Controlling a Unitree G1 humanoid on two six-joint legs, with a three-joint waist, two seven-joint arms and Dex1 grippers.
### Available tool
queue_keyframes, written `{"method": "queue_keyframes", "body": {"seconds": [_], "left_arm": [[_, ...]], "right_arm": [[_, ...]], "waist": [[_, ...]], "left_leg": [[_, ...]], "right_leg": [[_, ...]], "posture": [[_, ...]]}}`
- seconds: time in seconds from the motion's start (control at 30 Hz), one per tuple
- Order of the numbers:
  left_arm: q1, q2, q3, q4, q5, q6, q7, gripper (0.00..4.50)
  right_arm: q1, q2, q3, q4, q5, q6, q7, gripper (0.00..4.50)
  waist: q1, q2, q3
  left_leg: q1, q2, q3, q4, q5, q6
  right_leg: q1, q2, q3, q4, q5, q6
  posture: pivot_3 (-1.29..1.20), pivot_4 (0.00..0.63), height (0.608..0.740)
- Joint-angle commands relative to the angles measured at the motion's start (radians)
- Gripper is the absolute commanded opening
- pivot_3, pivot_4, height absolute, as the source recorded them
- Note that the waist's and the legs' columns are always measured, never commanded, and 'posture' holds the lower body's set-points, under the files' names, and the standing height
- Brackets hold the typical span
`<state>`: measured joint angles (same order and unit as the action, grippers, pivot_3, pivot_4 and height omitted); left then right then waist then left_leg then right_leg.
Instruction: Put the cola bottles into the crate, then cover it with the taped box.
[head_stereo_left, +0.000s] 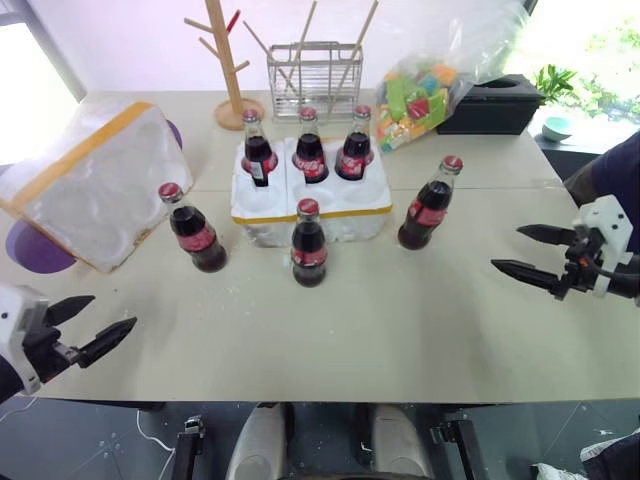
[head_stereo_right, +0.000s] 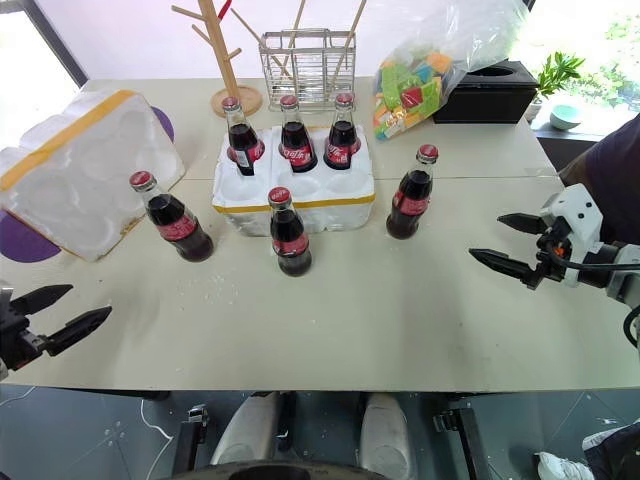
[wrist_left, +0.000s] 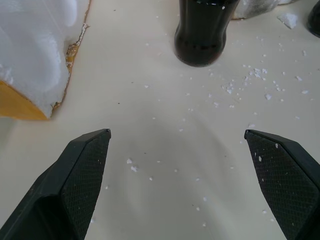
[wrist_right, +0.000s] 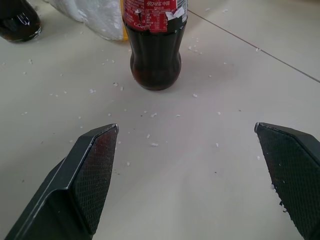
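1. on the table (head_stereo_left: 400, 330): crate (head_stereo_left: 340, 205), low white foam with a yellow band, mid-table; three bottles stand in its back row of wells, at left (head_stereo_left: 258, 150), middle (head_stereo_left: 310, 146) and right (head_stereo_left: 354, 144); the front wells are empty.
2. loose bottles, upright on the table: one (head_stereo_left: 196, 230) to the crate's left, one (head_stereo_left: 308, 245) just in front of it, one (head_stereo_left: 429, 205) to its right.
3. box (head_stereo_left: 95, 180), taped in yellow-orange, lies tilted at the table's left, hollows facing up and toward the robot, near the left loose bottle.
4. left gripper (head_stereo_left: 95, 328), fingers spread wide, empty, low at the near left edge, well apart from any bottle.
5. right gripper (head_stereo_left: 530, 252), fingers spread wide, empty, at the right, pointing toward the right loose bottle, which stands straight ahead in its wrist view (wrist_right: 155, 45).
6. step in hand, by judgement: fetch a loose bottle. advice: take the left one with the left gripper, centre the body between the fingers, clamp on the label, lift straight, lower it upright into a front well.
7. hazard: the round glass could tip if nudged off-centre.
8. hidden: the number of front wells is hard to count; the box's shipping label is out of sight; the left wrist view cuts off the bottle (wrist_left: 202, 30) above its base.
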<state>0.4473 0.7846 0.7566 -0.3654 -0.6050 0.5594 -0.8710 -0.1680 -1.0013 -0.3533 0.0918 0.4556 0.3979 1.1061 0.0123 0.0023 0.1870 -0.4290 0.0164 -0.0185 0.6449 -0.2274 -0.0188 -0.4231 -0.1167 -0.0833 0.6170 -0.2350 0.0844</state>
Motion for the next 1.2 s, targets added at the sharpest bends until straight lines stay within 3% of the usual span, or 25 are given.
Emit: {"method": "queue_keyframes", "body": {"seconds": [0.03, 0.33, 0.53, 0.73, 1.0, 1.2], "left_arm": [[-0.007, 0.017, -0.013, 0.015, 0.032, -0.027, -0.006, 4.48], [-0.086, 0.014, -0.02, 0.049, 0.003, -0.022, -0.009, 4.48], [-0.244, 0.0, -0.099, 0.07, -0.016, -0.013, 0.027, 4.48], [-0.492, 0.055, -0.254, 0.2, 0.012, -0.03, -0.014, 4.48], [-0.794, 0.052, -0.473, 0.469, 0.116, -0.135, -0.123, 4.48], [-0.916, 0.002, -0.594, 0.617, 0.186, -0.216, -0.192, 4.48]], "right_arm": [[-0.002, -0.001, -0.05, -0.033, 0.018, -0.01, -0.011, 4.5], [0.005, -0.012, -0.071, -0.062, 0.048, 0.033, -0.026, 4.5], [0.08, -0.125, -0.167, -0.264, 0.164, 0.195, 0.078, 4.5], [0.039, -0.192, -0.327, -0.508, 0.502, 0.484, 0.09, 4.5], [-0.085, -0.226, -0.383, -0.641, 0.974, 0.649, -0.139, 4.5], [-0.106, -0.235, -0.342, -0.674, 1.072, 0.631, -0.236, 4.5]], "waist": [[0.0, 0.0, 0.0], [0.001, 0.0, 0.0], [0.003, 0.001, 0.0], [0.002, -0.002, 0.001], [0.002, -0.007, 0.004], [0.002, -0.009, 0.005]], "left_leg": [[0.0, 0.0, 0.0, 0.0, 0.0, 0.0], [0.0, 0.0, 0.0, 0.001, 0.0, 0.0], [0.0, 0.0, 0.0, 0.001, 0.0, 0.0], [0.002, 0.001, 0.0, 0.002, 0.0, 0.0], [0.002, 0.001, 0.0, 0.002, 0.0, 0.0], [0.001, 0.001, 0.001, 0.003, 0.0, 0.001]], "right_leg": [[0.0, 0.0, 0.0, 0.0, 0.0, 0.0], [0.0, 0.0, 0.0, 0.002, 0.001, -0.002], [0.0, 0.0, 0.0, 0.003, 0.001, -0.001], [0.001, 0.002, 0.001, 0.005, 0.001, 0.0], [0.001, 0.002, 0.001, 0.006, 0.003, -0.003], [0.001, 0.002, 0.002, 0.006, 0.003, -0.002]], "posture": [[0.0, 0.15, 0.74], [0.0, 0.15, 0.74], [0.0, 0.15, 0.74], [0.0, 0.15, 0.74], [0.0, 0.15, 0.74], [0.0, 0.15, 0.74]]}}
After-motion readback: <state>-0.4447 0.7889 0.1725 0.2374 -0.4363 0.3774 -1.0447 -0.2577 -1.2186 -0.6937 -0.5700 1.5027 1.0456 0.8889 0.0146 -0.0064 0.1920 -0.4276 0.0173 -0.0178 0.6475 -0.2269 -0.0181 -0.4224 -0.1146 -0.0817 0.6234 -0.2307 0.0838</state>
